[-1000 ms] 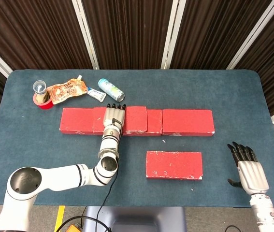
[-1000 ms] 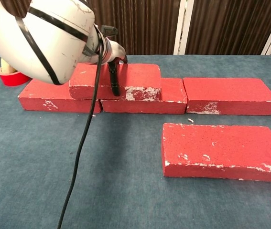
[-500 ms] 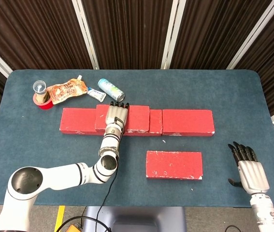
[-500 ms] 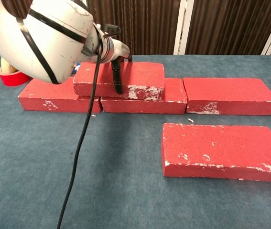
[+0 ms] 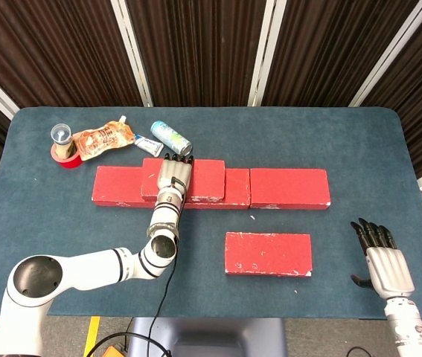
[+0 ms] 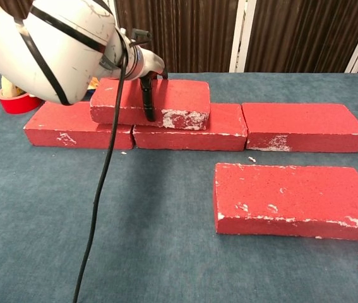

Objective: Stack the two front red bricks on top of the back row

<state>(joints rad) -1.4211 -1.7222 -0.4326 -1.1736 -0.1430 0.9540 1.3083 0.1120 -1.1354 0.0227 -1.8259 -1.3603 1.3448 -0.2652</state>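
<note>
My left hand (image 5: 173,178) grips a red brick (image 5: 205,178) from above. Its thumb runs down the brick's front face (image 6: 147,104). This held brick (image 6: 175,101) sits over the seam between the left back brick (image 5: 117,186) and the middle back brick (image 5: 237,187), and whether it touches them I cannot tell. The right back brick (image 5: 289,188) lies bare. A second front brick (image 5: 268,253) lies flat on the table nearer to me, also in the chest view (image 6: 295,199). My right hand (image 5: 382,264) rests open at the front right, holding nothing.
Behind the row at the far left stand a red tape roll (image 5: 63,155) with a cup on it, a snack pouch (image 5: 103,138), a small tube (image 5: 149,145) and a lying can (image 5: 171,137). Blue cloth covers the table (image 5: 344,141).
My left hand has shifted the held brick a little right and then back left over the back row, and it looks about as high as before. The right hand and front brick have not moved.
</note>
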